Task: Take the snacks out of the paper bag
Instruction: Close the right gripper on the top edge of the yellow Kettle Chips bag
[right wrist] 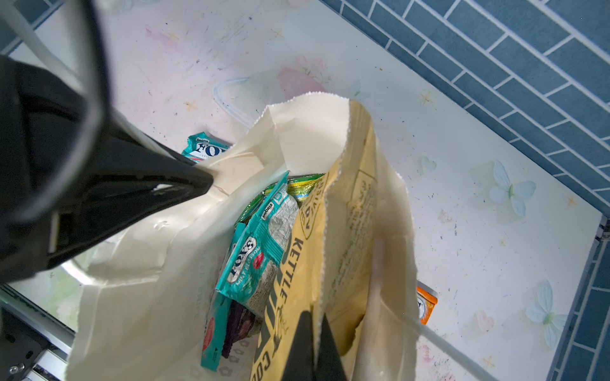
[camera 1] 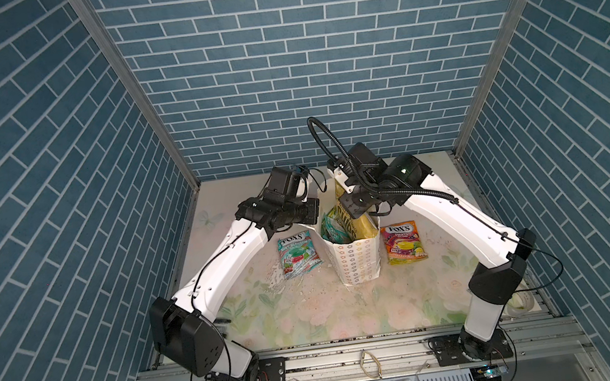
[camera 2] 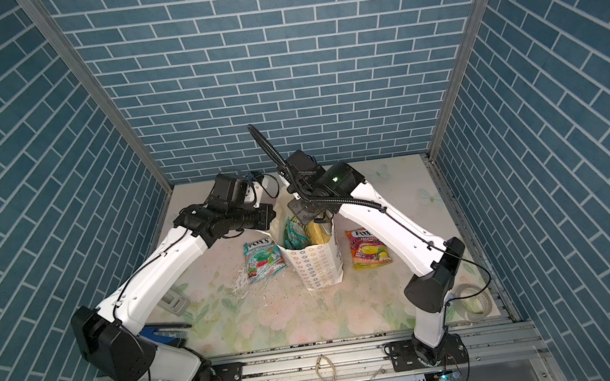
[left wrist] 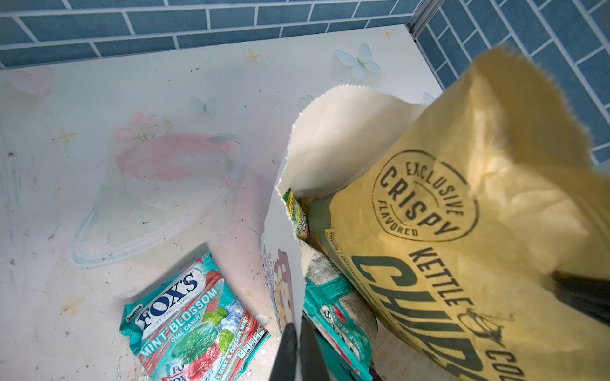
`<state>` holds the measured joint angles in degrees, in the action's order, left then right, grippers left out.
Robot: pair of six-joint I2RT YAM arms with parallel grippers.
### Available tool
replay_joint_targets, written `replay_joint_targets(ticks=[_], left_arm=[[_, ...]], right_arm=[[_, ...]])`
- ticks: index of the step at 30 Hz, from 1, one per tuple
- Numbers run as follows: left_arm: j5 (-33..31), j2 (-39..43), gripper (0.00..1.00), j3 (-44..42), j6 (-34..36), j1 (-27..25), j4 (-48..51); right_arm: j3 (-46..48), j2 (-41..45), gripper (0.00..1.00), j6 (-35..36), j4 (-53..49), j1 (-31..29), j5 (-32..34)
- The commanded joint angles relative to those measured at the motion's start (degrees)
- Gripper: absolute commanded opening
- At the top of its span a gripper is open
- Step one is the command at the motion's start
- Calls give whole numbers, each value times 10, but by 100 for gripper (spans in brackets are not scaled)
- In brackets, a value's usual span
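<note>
**Snacks half unpacked.** A white paper bag (camera 1: 355,260) is seen standing upright at mid-table, with the yellow-green CHIPS bag (right wrist: 350,214) sticking up well above its rim, the lower part inside. The right gripper (right wrist: 317,333) is clamped shut on the crimped top edge of the CHIPS bag. The left gripper (left wrist: 293,343) is pinched together on the paper bag's side wall at the rim.

Two snacks are already out. A teal FOX'S pouch (camera 1: 297,253) lies flat on the table (camera 1: 311,317) just beside the paper bag on the left arm's side, and an orange-pink FOX'S pouch (camera 1: 404,242) lies just beside it on the right arm's side. Inside the paper bag, next to the CHIPS bag, a second teal pouch (right wrist: 260,257), a green-yellow pouch (right wrist: 303,186) and a purple pouch (right wrist: 237,326) can be made out. Whether more lie beneath cannot be told.

Several hazards are judged likely from here:

- The CHIPS bag is held only by a thin, glossy seal, so it could slip free if pulled quickly.
- It fills much of the paper bag's width, so the paper bag could be dragged upward or tipped over by friction.
- The thin paper wall could be torn at the left pinch if the two pulls are opposed.
- The second teal pouch, which leans against the CHIPS bag, could be carried up and spilled over the rim.
</note>
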<state>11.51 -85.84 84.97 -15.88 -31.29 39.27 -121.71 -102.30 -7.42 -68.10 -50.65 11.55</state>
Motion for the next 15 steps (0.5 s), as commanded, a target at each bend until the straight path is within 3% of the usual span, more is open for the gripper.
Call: replay_joint_targets(ticks=[1, 15], left_arm=[[-10, 1, 1, 26, 1, -2, -5], [-20, -11, 1, 44, 4, -1, 4]], right_arm=[[-35, 14, 0, 16, 23, 2, -17], [-88, 9, 0, 27, 16, 7, -18]])
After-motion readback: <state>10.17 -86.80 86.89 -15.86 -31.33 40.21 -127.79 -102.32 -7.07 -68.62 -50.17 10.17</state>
